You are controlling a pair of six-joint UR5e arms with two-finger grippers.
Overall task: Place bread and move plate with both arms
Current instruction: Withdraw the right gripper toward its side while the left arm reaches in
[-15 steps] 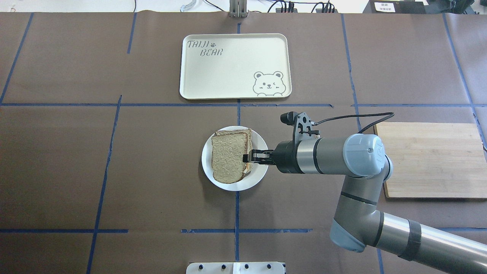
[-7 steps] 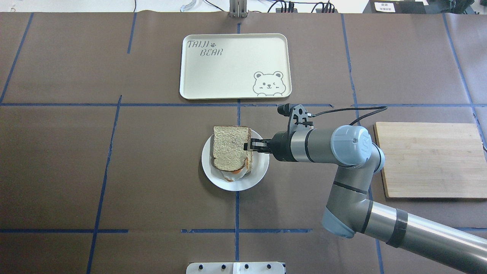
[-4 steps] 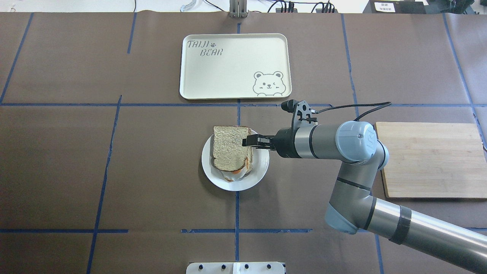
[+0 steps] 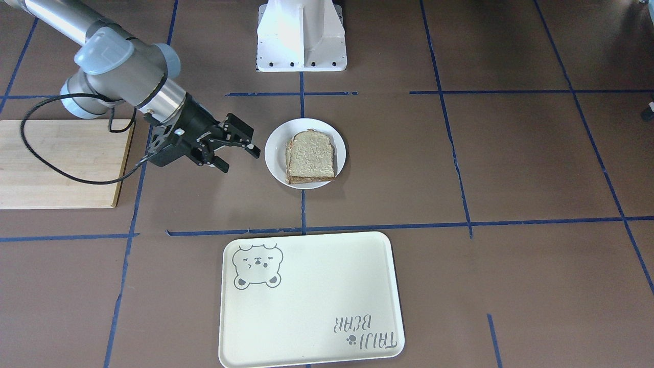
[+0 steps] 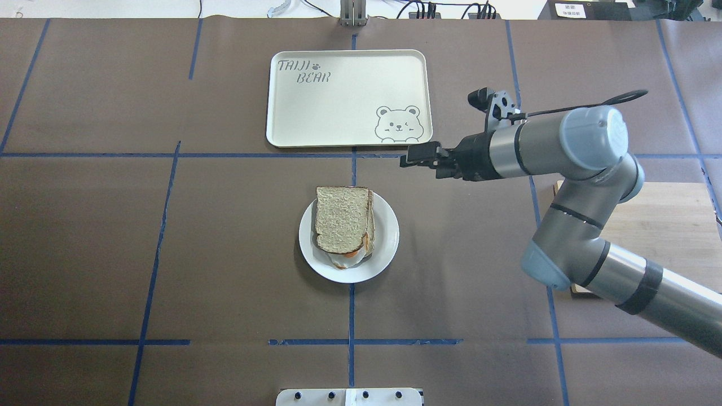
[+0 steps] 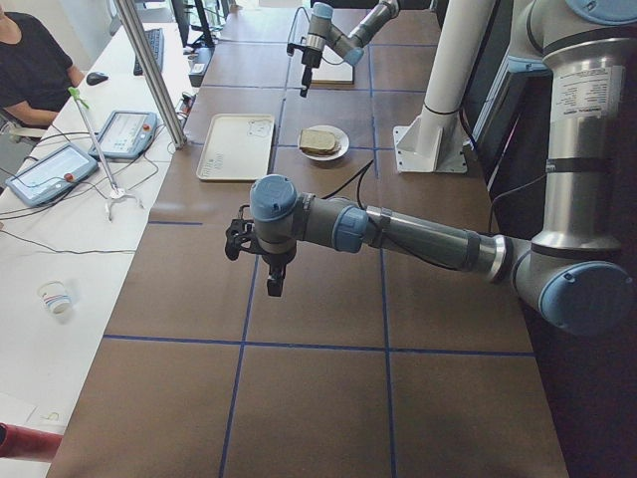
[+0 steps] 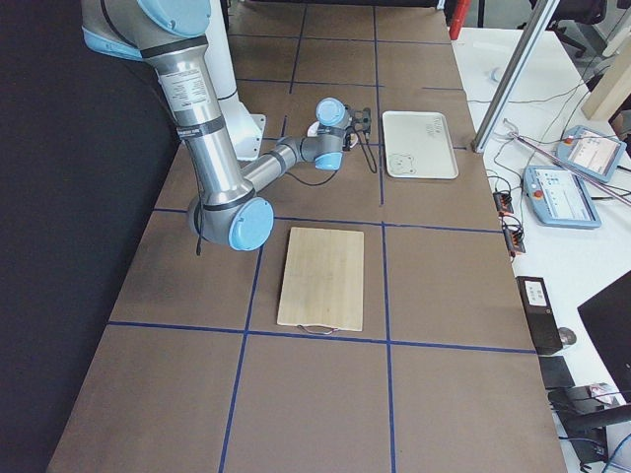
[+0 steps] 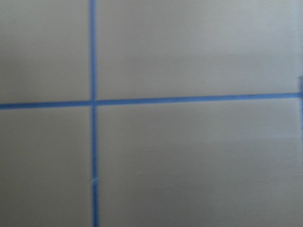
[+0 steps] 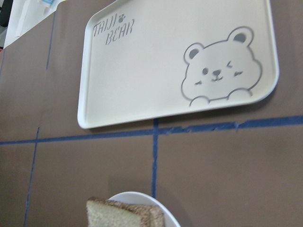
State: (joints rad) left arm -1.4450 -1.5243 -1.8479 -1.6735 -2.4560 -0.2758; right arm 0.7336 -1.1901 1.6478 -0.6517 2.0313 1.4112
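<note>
Bright, even light falls from above. A faint soft shadow rims the plate (image 5: 386, 248) near the right claw (image 5: 407, 158). The left wrist view is blurred throughout; the other views are sharp.

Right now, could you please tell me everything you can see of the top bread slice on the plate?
The bread is a speckled light-tan slice with dark brown crust, rounded top toward the robot. It lies flat, stacked on a second slice with egg peeking out beneath, all on the white plate. Nothing grips it: the right claw hangs open, apart from it.
</note>
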